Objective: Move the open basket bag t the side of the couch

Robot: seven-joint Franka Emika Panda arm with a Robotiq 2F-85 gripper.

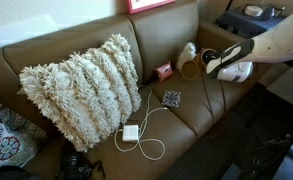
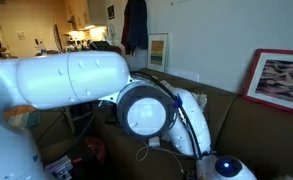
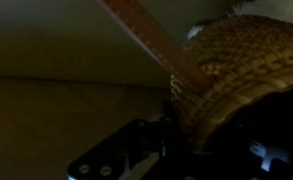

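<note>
Wrist view is very dark and blurred. Gripper (image 3: 191, 140) sits low in the frame, with one finger (image 3: 121, 160) showing as a dim grey shape and the opposite one mostly lost in shadow. The basket (image 3: 236, 70) fills the right half and is cut off by the edge. Its woven wall runs down between the fingers, and the visible finger lies against the outside of the weave. The jaws look drawn in, pinching that wall rather than spread wide. A tan strap (image 3: 146, 35) slants across the upper frame, its upper end cut off.

In an exterior view the basket shows only as a small tan round at the gripper's tip (image 1: 191, 69), at the far end of the couch (image 1: 201, 105) seat close to the backrest. Whether it rests on the cushion or hangs just above can't be made out. Just beside it are a cream fuzzy lump (image 1: 187, 51) behind and a pink box (image 1: 164, 71) toward the middle. Further along the seat are a white charger (image 1: 130, 132) with looped cable and a big shaggy pillow (image 1: 84, 88).

In an exterior view the white arm (image 2: 66, 80) blocks much of the left side — only the gripper's top shows at the bottom edge, and the basket is hidden there.
</note>
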